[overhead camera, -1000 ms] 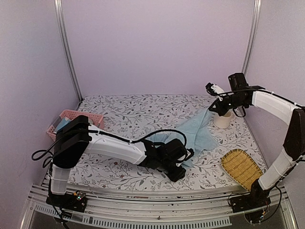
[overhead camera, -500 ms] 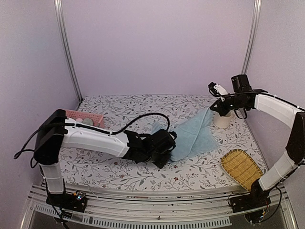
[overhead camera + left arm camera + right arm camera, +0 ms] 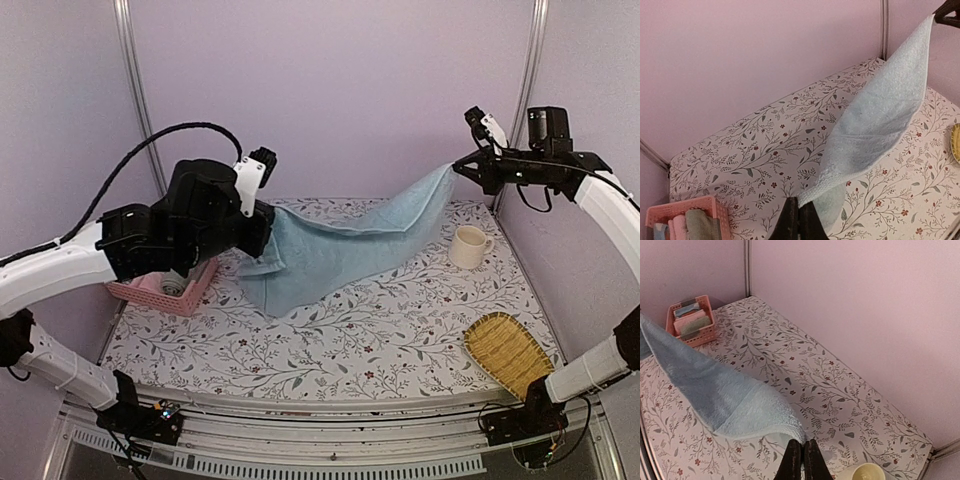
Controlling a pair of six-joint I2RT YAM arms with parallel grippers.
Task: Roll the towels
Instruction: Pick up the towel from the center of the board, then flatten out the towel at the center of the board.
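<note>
The blue towel [image 3: 340, 245] hangs slack across mid-frame, one corner pinched by the left pincer [image 3: 264, 214], the other by the right pincer [image 3: 462, 168]. Both grips look thin; stretching it tight could yank a corner free, dropping cloth onto the mug [image 3: 468, 246].

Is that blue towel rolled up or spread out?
Spread out: the blue towel hangs stretched between the left gripper and right gripper, each pinching an end.
</note>
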